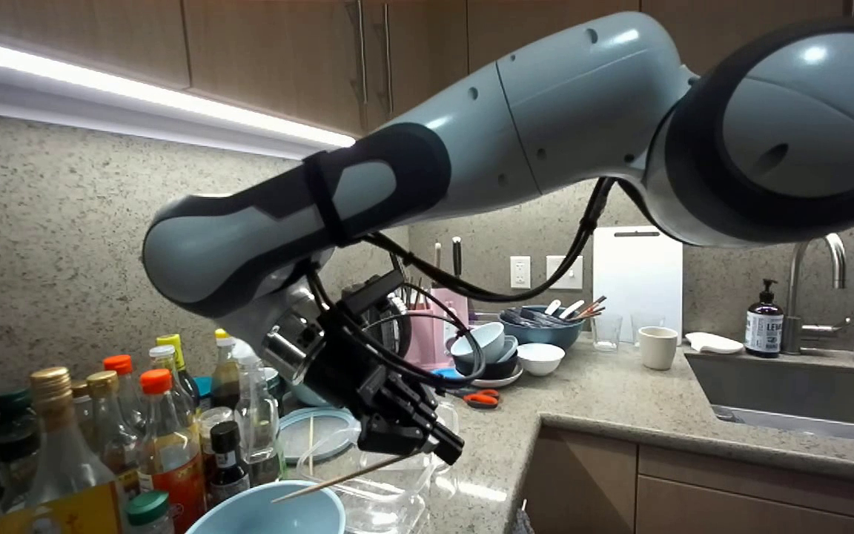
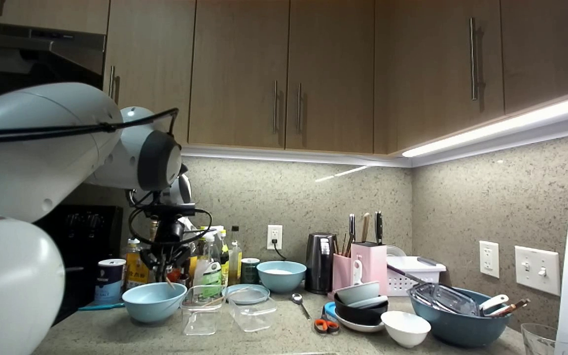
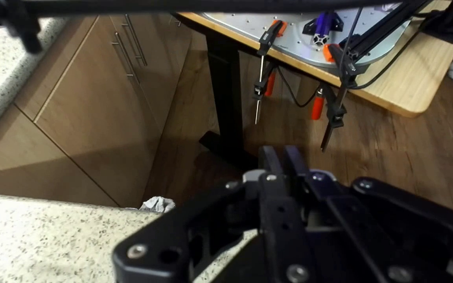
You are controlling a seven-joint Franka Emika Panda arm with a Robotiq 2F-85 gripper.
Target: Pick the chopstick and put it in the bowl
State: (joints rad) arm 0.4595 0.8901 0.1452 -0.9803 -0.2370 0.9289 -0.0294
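My gripper (image 1: 445, 443) points sideways and down beside the light-blue bowl (image 1: 238, 512). It is shut on the chopstick (image 1: 338, 480), a thin pale stick that slants down from the fingers, its lower end over the bowl's opening. In an exterior view the chopstick (image 2: 170, 283) hangs below the gripper (image 2: 163, 272) at the rim of the bowl (image 2: 151, 306). I cannot tell whether it touches the bowl. In the wrist view the fingers (image 3: 282, 157) are nearly together with a narrow gap; the chopstick and bowl do not show there.
Clear plastic containers (image 2: 200, 320) stand beside the bowl, with another pale stick (image 2: 221, 298) across them. Several bottles (image 1: 171, 437) crowd behind the bowl. A blue-rimmed lid (image 2: 247, 294), a spoon (image 2: 301, 305), scissors (image 2: 326, 325) and dark stacked bowls (image 2: 360, 313) lie farther along the counter.
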